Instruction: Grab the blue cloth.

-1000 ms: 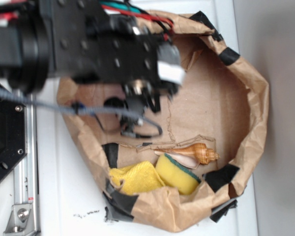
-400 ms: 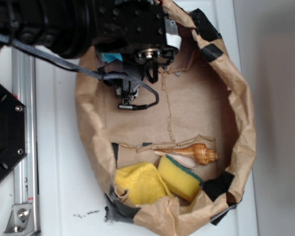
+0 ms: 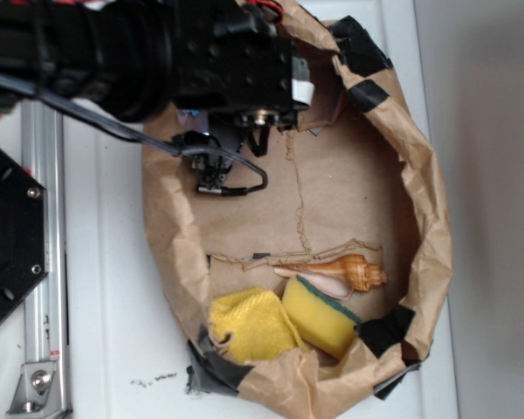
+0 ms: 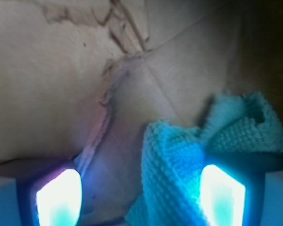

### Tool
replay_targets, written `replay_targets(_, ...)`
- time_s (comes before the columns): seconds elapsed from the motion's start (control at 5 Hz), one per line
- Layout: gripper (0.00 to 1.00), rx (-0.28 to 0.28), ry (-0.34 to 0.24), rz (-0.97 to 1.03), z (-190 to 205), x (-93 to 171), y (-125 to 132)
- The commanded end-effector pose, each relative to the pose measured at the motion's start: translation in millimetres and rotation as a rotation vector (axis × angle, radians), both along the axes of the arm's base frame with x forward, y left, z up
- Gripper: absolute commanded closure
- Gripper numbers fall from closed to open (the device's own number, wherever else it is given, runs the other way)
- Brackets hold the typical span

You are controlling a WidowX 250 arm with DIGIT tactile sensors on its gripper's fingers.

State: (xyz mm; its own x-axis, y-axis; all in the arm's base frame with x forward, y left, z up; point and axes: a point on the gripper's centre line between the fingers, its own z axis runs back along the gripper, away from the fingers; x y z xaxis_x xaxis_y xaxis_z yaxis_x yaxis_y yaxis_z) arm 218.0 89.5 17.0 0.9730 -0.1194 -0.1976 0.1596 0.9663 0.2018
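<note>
In the wrist view the blue cloth (image 4: pixel 179 160) lies crumpled on the brown paper floor of the bag, at the lower right. My gripper (image 4: pixel 140 188) is open, its jaws wide apart. The cloth's near fold lies between them, against the right finger (image 4: pixel 221 193). The left finger (image 4: pixel 59 197) is over bare paper. In the exterior view my gripper (image 3: pixel 223 140) reaches down into the bag's upper left part. The black arm hides the cloth there.
The brown paper bag (image 3: pixel 437 218) with black tape patches lies open on the white table. At its lower end lie a yellow cloth (image 3: pixel 249 325), a yellow sponge with a green edge (image 3: pixel 319 316) and a seashell (image 3: pixel 349 272). A metal rail (image 3: pixel 44 262) runs along the left.
The arm has moved toward the top of the exterior view, deeper into the bag's upper left corner. The bag's left wall has shifted and its opening looks narrower.
</note>
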Motion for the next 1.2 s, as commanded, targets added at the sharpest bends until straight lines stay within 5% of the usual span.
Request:
replay_targets(0.0,1.0,0.033,-0.04,0.028,-18.2,0.1,-7.2)
replay_targets(1.0,1.0,0.038,-0.098,-0.005,15.6,-2.1,-11.6)
